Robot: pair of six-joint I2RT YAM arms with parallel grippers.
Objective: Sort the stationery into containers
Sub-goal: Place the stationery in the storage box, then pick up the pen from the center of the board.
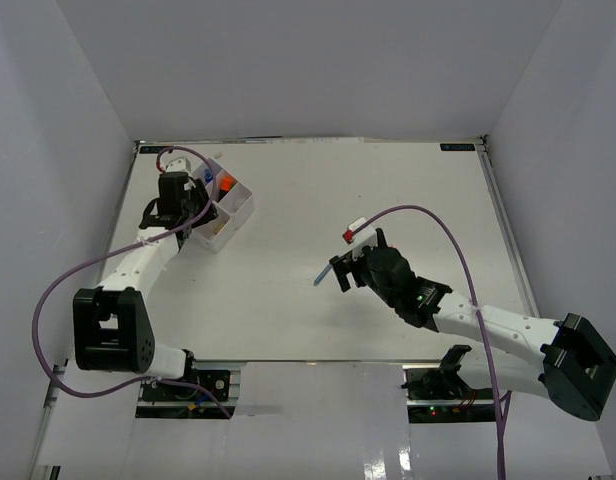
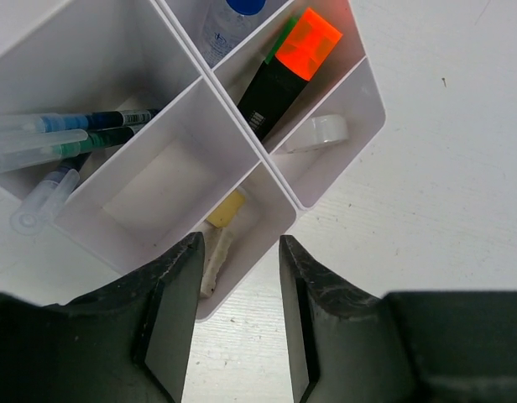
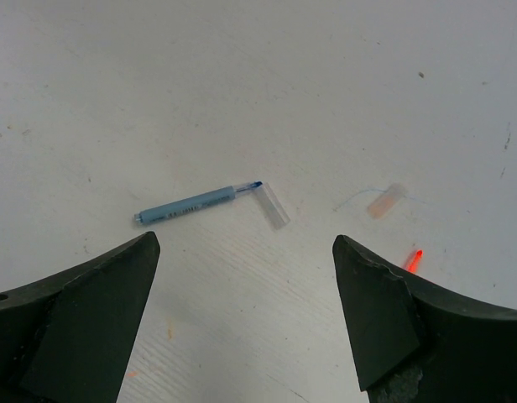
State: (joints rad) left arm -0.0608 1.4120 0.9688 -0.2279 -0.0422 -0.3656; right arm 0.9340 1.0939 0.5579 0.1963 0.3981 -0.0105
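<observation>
The white six-compartment tray (image 1: 238,208) (image 2: 242,134) stands at the far left. It holds blue pens (image 2: 65,138), an orange highlighter (image 2: 288,71), a blue-capped bottle (image 2: 229,17), a tape ring (image 2: 321,130) and erasers (image 2: 227,208). My left gripper (image 1: 191,224) (image 2: 239,243) hovers over the tray's near corner, jaws partly apart and empty. A thin blue pen (image 1: 321,274) (image 3: 187,206) lies mid-table with its clear cap (image 3: 274,206) off beside the tip. My right gripper (image 1: 341,270) (image 3: 243,243) stands wide open just short of it.
A small red and white piece (image 1: 354,231) is fixed on top of the right gripper. A pale pinkish scrap (image 3: 384,201) sits on the table to the pen's right. Grey walls close in the table on three sides.
</observation>
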